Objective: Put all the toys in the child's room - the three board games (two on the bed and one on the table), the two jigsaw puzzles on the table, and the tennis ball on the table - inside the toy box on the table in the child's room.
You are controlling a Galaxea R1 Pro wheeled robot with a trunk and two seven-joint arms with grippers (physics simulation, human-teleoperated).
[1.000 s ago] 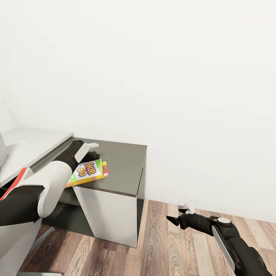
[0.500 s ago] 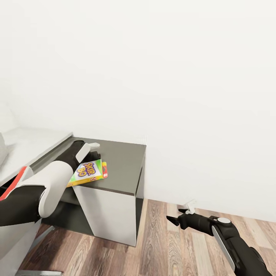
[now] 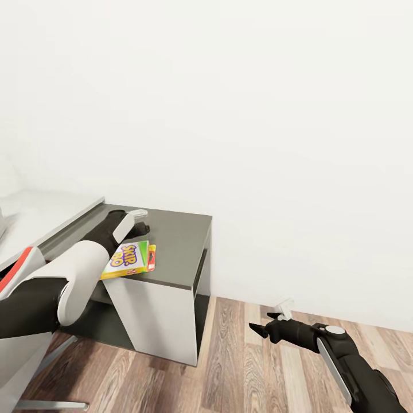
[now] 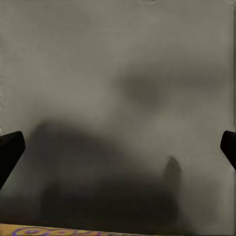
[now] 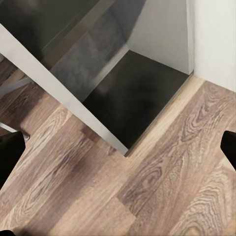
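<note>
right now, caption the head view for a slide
Left arm reaching over the Skip-Bo box on the dark cabinet top.

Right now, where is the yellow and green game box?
In the head view the game box lies flat on the dark cabinet top, at its front edge, low on the left, right beside the left arm's gripper.

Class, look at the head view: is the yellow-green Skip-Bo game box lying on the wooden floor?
No: the Skip-Bo game box lies on the dark-grey cabinet top, beside the left arm, well above the wood floor.
</note>
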